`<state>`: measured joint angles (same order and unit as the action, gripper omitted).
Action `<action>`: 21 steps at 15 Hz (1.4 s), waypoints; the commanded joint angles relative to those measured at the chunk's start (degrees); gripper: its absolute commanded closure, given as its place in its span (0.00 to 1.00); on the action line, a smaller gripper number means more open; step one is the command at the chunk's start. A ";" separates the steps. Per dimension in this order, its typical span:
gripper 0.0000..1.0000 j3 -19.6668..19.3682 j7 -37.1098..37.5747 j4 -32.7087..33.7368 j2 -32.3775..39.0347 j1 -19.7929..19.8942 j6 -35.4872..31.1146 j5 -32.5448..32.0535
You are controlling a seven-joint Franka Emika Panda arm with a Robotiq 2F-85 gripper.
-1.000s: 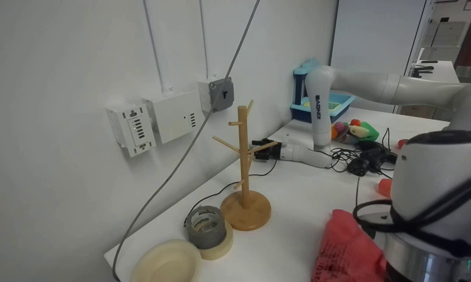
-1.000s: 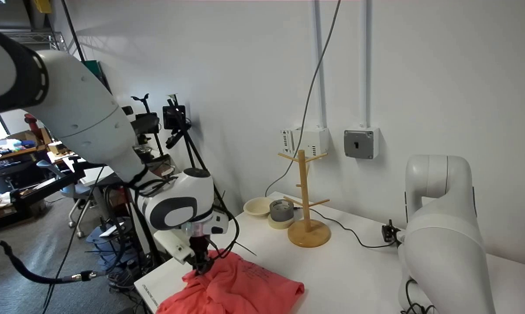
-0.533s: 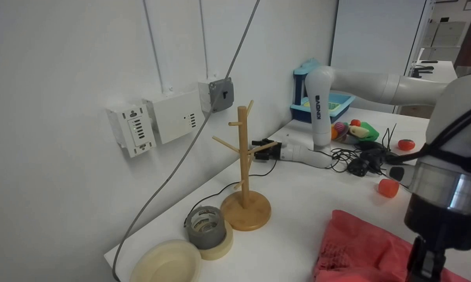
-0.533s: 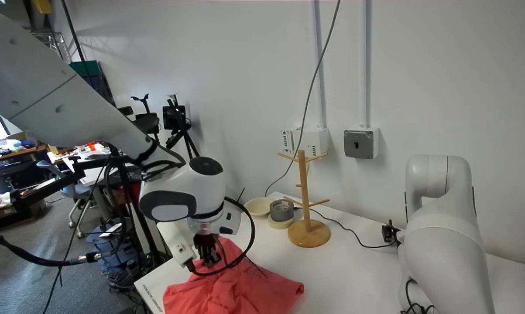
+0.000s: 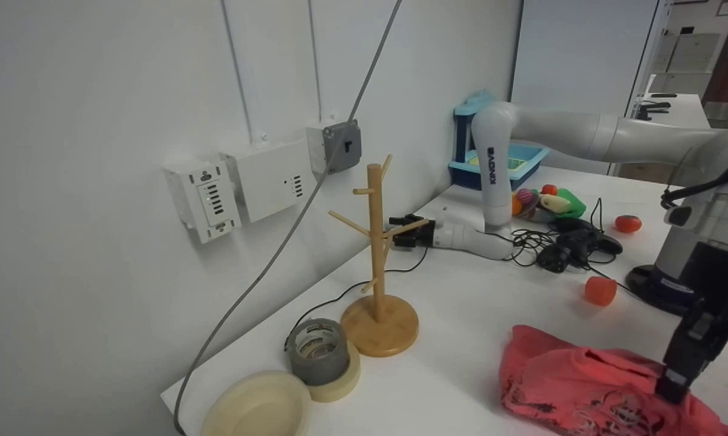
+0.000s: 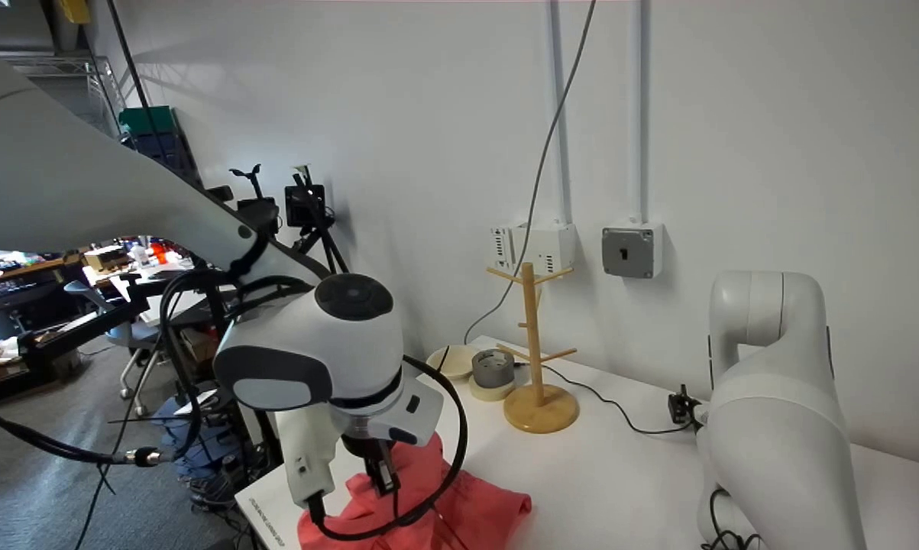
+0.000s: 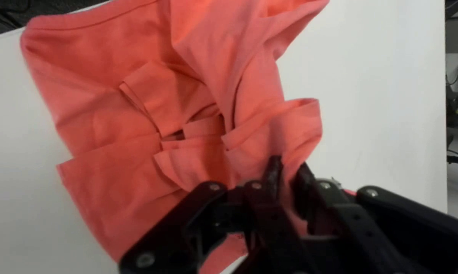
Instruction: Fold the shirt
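Note:
The coral-red shirt lies bunched and wrinkled on the white table, in both exterior views [image 5: 557, 375] [image 6: 478, 504]. Dark print shows on part of it. In the wrist view the shirt [image 7: 110, 125] fills most of the left and middle, with layered folds and hems. My gripper [image 7: 289, 163] is nearly closed, and a fold of the shirt runs between its fingers. In an exterior view the gripper [image 5: 672, 390] reaches down onto the shirt from the right. It also points down at the shirt in an exterior view [image 6: 386, 487]; its fingertips are small there.
A wooden mug stand [image 5: 377, 242] stands behind the shirt. Beside it are tape rolls [image 5: 320, 363] and a beige bowl [image 5: 255, 409]. An orange-red piece [image 5: 600, 290] and a black controller [image 5: 575, 242] with cables lie farther along. A white Kinova arm [image 6: 772, 397] stands nearby.
My arm has shifted with the gripper, rightward in both exterior views. The shirt's edge near the gripper has been drawn along, and the cloth is more bunched, with more print showing.

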<state>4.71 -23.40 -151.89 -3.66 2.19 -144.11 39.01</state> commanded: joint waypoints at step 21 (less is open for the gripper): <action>0.00 -12.43 70.26 -1.41 6.39 -6.21 -13.74 -71.94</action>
<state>-8.37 44.21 -151.86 5.57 -2.76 -159.76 -32.46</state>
